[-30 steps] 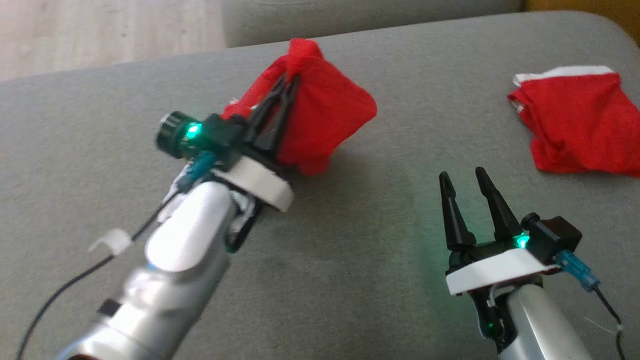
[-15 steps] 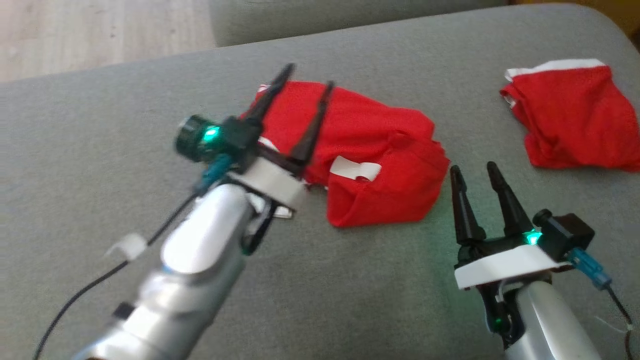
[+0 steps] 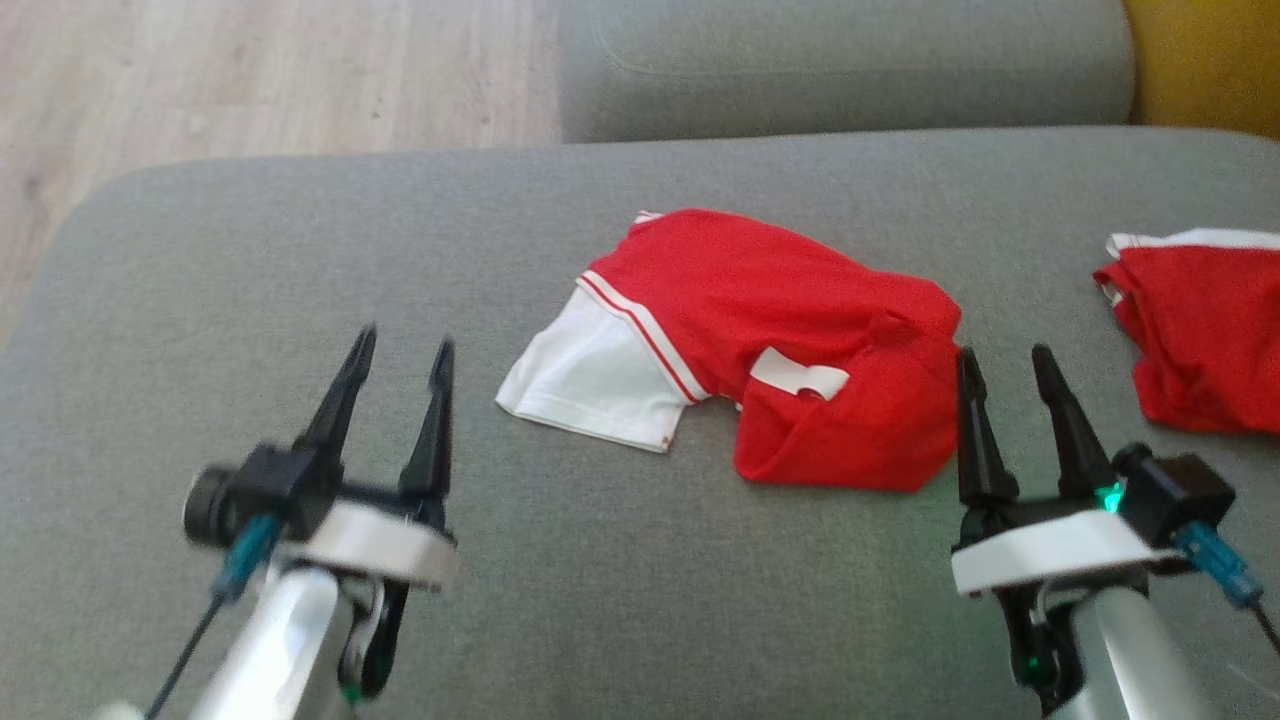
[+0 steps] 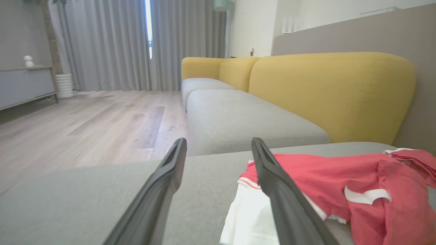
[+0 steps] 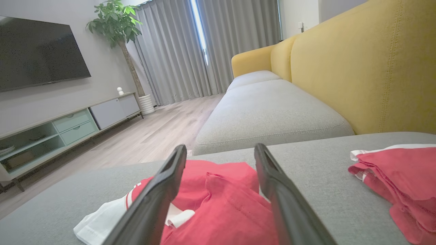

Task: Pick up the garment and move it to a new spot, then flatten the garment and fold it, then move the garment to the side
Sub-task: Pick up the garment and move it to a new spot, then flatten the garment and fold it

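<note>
Head view first: where do we find the garment (image 3: 800,320)?

We see it lying crumpled near the middle of the grey sofa cushion (image 3: 620,600). It is mostly red, with a white panel (image 3: 590,385) spread toward our left, thin white stripes where that panel meets the red, and a small white label (image 3: 800,377) showing on the red cloth.

And our left gripper (image 3: 405,340)?

Its two dark fingers stand well spread with nothing between them. It sits apart from the garment, off the white panel's side. In the left wrist view the left gripper (image 4: 218,141) looks across bare cushion, and the garment (image 4: 323,170) lies to the right of its fingers.

What of our right gripper (image 3: 1003,352)?

Spread just as wide, and holding nothing. One fingertip stands just beside the garment's red edge; whether it touches the cloth we cannot tell. In the right wrist view the red cloth lies low ahead of the right gripper (image 5: 219,147).

Anything else on the cushion?

A second red garment (image 3: 1200,340) with white trim is bunched up at the far right, well apart from the first. Beyond the cushion we see wood floor (image 3: 250,80) and a yellow backrest (image 3: 1210,60).
</note>
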Controlling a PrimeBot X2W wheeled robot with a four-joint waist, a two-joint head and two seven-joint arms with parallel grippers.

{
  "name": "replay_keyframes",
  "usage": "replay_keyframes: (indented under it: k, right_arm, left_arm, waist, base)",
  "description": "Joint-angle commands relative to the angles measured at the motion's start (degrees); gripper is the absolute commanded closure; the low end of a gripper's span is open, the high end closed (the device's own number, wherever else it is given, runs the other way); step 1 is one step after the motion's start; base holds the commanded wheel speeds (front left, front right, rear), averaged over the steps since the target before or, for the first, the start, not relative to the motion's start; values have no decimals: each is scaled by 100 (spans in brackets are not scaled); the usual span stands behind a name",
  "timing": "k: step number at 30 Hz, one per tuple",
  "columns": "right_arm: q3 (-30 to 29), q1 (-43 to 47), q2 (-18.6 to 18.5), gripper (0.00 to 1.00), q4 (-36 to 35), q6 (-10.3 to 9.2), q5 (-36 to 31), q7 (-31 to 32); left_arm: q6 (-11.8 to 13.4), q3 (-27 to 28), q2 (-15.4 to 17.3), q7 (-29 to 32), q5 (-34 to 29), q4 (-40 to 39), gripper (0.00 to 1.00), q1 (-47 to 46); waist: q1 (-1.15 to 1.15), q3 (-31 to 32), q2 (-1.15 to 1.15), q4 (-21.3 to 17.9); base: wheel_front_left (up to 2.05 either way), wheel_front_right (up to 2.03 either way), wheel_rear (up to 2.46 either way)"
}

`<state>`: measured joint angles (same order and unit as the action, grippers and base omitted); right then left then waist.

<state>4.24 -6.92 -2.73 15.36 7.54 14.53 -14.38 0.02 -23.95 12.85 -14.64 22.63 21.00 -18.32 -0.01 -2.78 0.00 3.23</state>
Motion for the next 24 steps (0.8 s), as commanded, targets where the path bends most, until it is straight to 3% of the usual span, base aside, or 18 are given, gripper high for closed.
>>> replay_keyframes:
  k: [1,10,20,24]
  right_arm:
    - [122,-38,-15,0,-189,-5,-35,-62]
    - [319,224,-15,0,-107,-5,49,-62]
    - [281,97,-15,0,-102,-5,-21,-62]
    - [714,-133,-15,0,-56,-5,-310,-61]
  left_arm:
    - [30,306,106,-35,-58,-245,0,-56]
    - [-71,889,-400,-35,-283,-692,0,994]
    - [-354,1208,-697,-36,-656,-723,0,940]
    - [-470,1246,-800,-36,-761,-663,0,862]
  waist:
    - [1,116,0,114]
    - [1,164,0,138]
    - [1,43,0,136]
    - [1,-106,0,230]
  base:
    - [0,0,0]
    - [0,0,0]
    - [0,0,0]
    - [0,0,0]
